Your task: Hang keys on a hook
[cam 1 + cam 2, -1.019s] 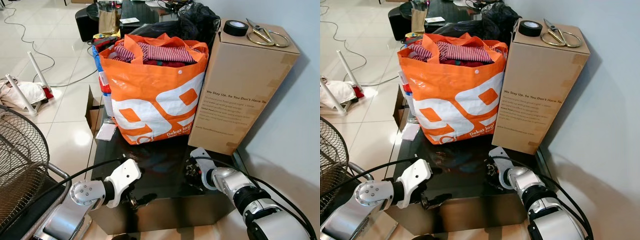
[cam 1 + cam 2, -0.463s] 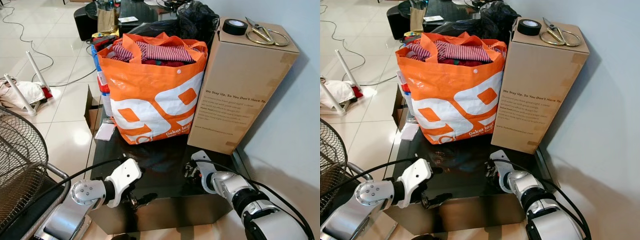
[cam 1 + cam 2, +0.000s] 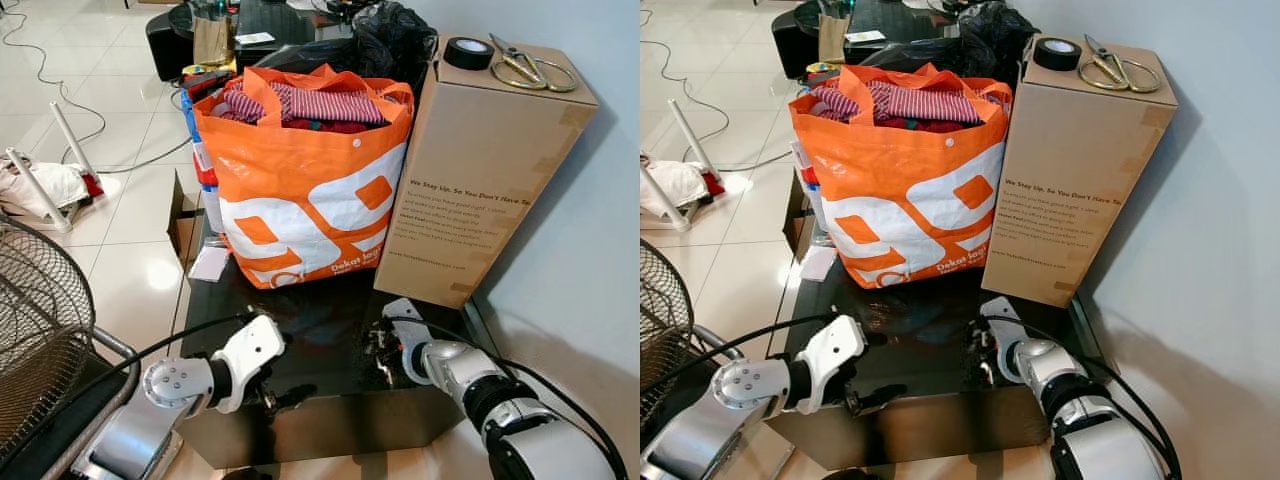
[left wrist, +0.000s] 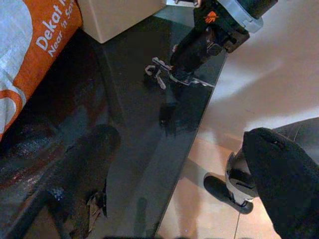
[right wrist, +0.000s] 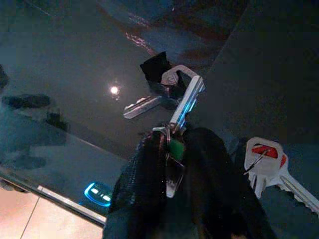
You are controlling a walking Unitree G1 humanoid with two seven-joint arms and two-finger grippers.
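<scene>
Black glass worktop (image 3: 330,330): keys (image 5: 172,107) lie near its front edge. Right gripper (image 5: 172,149) jaws clamped on keys. Left gripper (image 3: 268,398) at front-left edge, jaws apart, empty.

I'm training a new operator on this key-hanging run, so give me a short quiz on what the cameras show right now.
1. True or false: the right gripper is shut on the keys at the black glass table.
2. What lies on top of the cardboard box? A) tape roll and scissors B) a mug C) a folded towel
3. Fill in: the orange bag is stuffed with ____.

Key
1. True: in the right wrist view its fingers pinch the key ring.
2. A: the black tape roll and the scissors.
3. Clothes, striped fabric on top.
</scene>
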